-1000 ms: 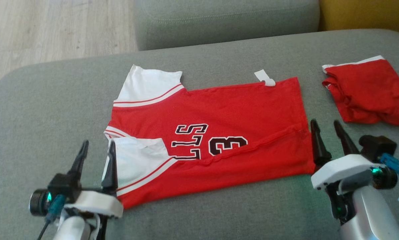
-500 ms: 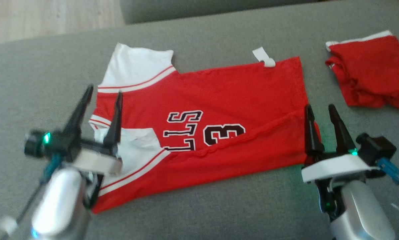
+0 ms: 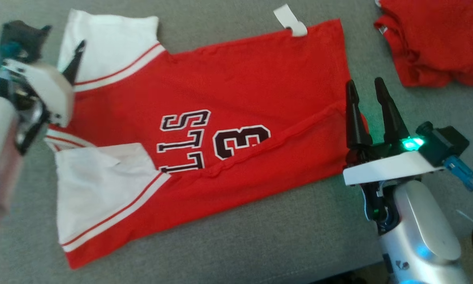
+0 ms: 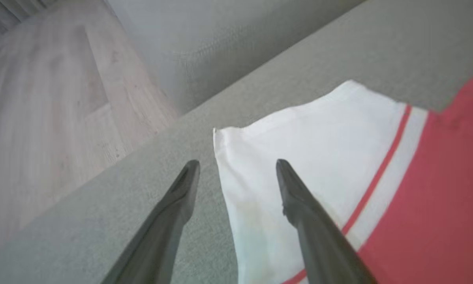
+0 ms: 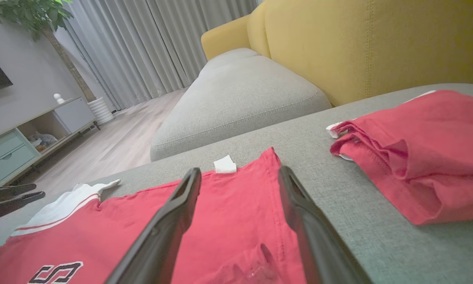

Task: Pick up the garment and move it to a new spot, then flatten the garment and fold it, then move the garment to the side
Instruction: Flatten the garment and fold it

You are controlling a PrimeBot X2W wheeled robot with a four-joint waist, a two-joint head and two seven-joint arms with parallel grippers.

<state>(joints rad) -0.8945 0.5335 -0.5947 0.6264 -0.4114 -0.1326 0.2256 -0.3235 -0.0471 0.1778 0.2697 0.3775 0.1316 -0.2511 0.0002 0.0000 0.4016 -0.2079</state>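
Observation:
The garment [image 3: 228, 90] is a red jersey with white sleeves and black lettering, spread flat on the grey sofa seat [image 3: 260, 236], its near long edge folded over. My left gripper [image 4: 236, 163] is open above the outer edge of the far white sleeve [image 4: 319, 146]: one fingertip hangs over the sleeve, the other over the seat. In the head view one of its fingers [image 3: 77, 59] shows at the upper left. My right gripper [image 3: 365, 86] is open at the jersey's right hem [image 5: 268, 205], fingers straddling that edge, nothing between them.
A second crumpled red garment [image 3: 434, 39] lies on the seat to the right of the jersey. Beyond are a grey cushion [image 5: 240, 90] and a yellow sofa back [image 5: 378, 39]. Wood floor [image 4: 43, 118] drops off past the seat's left edge.
The head camera has tilted down and closer. My left gripper has travelled from the near sleeve forward to the far white sleeve. The right gripper stays at the hem, still open.

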